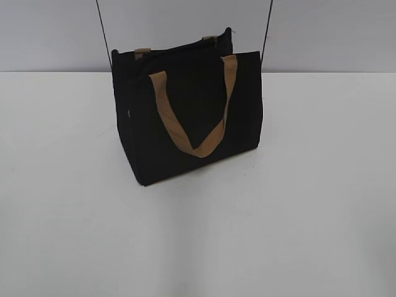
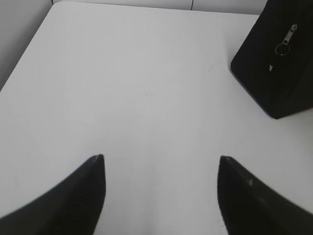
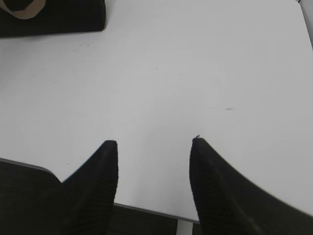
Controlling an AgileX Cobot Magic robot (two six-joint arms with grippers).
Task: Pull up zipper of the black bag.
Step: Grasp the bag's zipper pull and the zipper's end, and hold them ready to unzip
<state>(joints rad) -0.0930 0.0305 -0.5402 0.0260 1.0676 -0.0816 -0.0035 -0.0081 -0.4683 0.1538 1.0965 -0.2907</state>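
Note:
The black bag [image 1: 185, 117] stands upright on the white table, mid-back, one tan strap handle [image 1: 195, 108] hanging down its front face. Its top is open. The zipper pull [image 2: 288, 38], a small silvery piece with a ring, hangs on the bag's end wall at the top right of the left wrist view. A tiny glint of it shows in the exterior view [image 1: 128, 114]. My left gripper [image 2: 160, 159] is open and empty over bare table, well left of the bag. My right gripper [image 3: 154, 143] is open and empty near the table's front edge; the bag's corner [image 3: 58, 22] is far at top left.
The white table [image 1: 297, 216] stretches all round the bag. Two thin dark cables [image 1: 104, 34] run up behind the bag against the grey wall. The table's front edge [image 3: 146, 209] lies right under my right gripper.

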